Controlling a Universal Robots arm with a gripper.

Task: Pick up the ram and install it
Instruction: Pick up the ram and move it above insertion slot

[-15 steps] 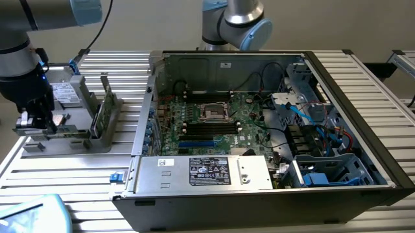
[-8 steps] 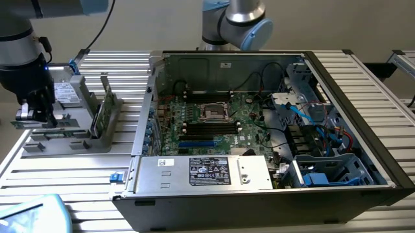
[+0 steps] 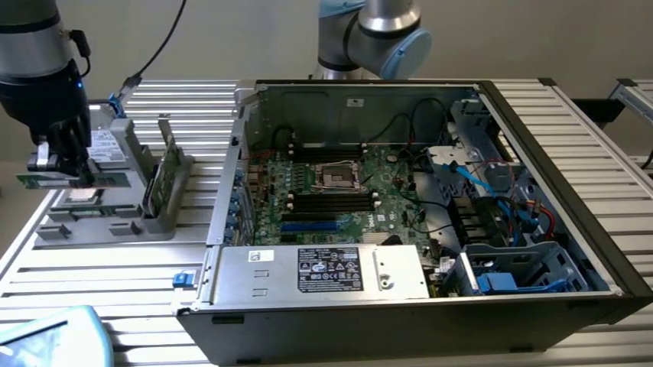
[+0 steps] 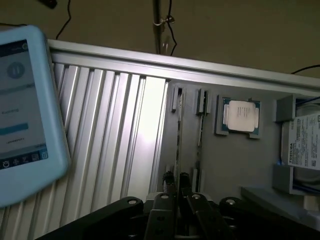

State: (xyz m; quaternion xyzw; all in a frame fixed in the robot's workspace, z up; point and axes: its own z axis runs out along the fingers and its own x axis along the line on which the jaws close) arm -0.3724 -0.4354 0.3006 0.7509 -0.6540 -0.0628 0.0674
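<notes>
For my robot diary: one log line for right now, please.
gripper: shut on ram | place: above tray | installed: not yet

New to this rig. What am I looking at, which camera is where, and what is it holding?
This is one robot arm ending in a two-fingered hand. The wide picture comes from a camera off the arm that sees the whole bench. The other comes from a camera on the wrist, looking down past the hand. On the bench sit an open PC case with its motherboard, and on the exterior view's left a grey tray of parts: a processor, a hard drive and a tall green card. A tablet lies nearby. The hand is shut on the ram, held over the tray.
</notes>
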